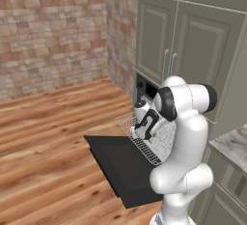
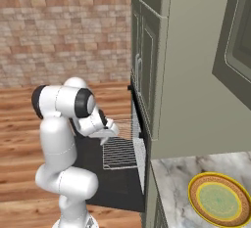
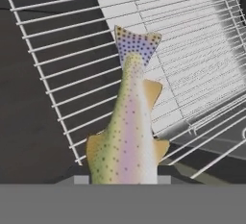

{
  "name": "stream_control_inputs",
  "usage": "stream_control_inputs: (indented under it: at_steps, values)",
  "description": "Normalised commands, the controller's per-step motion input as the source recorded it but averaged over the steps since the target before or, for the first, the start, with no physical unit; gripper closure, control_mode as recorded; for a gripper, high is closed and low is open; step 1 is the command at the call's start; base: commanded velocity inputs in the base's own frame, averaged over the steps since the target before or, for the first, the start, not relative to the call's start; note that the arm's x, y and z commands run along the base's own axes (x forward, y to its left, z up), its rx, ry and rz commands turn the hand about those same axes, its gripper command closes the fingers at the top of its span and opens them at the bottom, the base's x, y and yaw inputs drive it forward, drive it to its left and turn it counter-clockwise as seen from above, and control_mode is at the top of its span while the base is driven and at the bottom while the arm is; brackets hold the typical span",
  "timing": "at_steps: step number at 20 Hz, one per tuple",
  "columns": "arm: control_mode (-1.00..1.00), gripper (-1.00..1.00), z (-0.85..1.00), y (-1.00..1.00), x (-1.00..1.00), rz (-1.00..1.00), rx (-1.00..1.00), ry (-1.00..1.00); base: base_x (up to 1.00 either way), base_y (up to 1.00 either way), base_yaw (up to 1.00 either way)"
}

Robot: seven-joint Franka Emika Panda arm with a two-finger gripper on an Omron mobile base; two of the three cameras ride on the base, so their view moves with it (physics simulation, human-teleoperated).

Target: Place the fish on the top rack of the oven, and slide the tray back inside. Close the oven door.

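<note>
Claw (image 3: 123, 180) clamping the fish (image 3: 129, 136), hovering over the pulled-out top rack (image 3: 72, 69).

Fish is sticking straight out ahead of the fingers, spotted tail at the far end, wire bars of the rack running just beyond and beneath it. Oven door (image 1: 125, 166) is lying open flat below the claw; oven (image 1: 144, 90) cavity is sitting behind the rack.

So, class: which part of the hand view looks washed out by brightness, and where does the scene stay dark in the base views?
Hand view: the top rack bleaches pale at upper right behind the fish. Left base view: the oven door is flat black. Right base view: the door beneath the rack is dark.
</note>
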Motion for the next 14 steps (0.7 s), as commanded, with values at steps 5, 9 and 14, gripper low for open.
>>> stream_control_inputs:
  at_steps: [5,9,14]
  values:
    - [-1.00,1.00,-0.20,-0.04,0.25,0.00,-0.01,0.00,0.00,0.00,0.00]
    - [-1.00,1.00,-0.16,-0.10,0.22,0.00,0.00,0.00,0.00,0.00,0.00]
    - [-1.00,1.00,-0.16,-0.12,0.19,0.00,0.00,0.00,0.00,0.00,0.00]
